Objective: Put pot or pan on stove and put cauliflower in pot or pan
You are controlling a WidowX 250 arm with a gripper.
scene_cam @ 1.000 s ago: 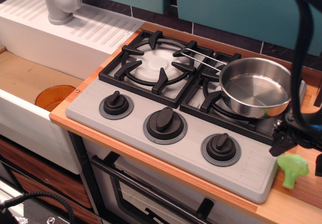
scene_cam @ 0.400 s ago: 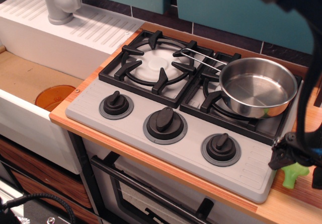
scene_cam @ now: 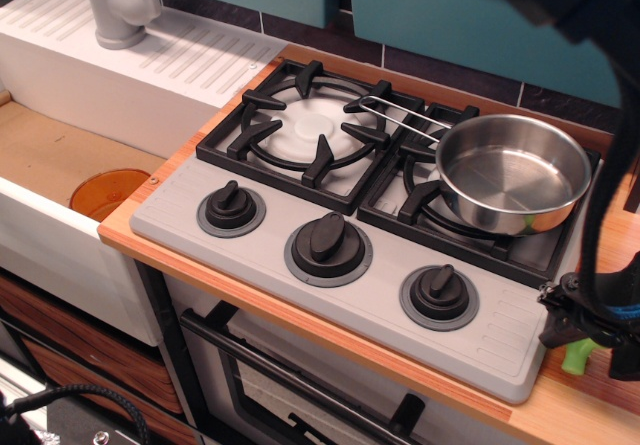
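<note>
So pan (scene_cam: 512, 173) sat on stove (scene_cam: 345, 220)'s right burner; fingers (scene_cam: 562, 320) straddled the cauliflower (scene_cam: 575, 356), grip state unclear.

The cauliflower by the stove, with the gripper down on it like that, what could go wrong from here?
1. The gripper hides most of the cauliflower; only the stem shows, so the grasp may be off-centre and the floret could slip out.
2. It sits near the counter's front edge, so a nudge might knock it off.
3. The pan overhangs its burner on the stove; a bump during the drop could shift it.
</note>
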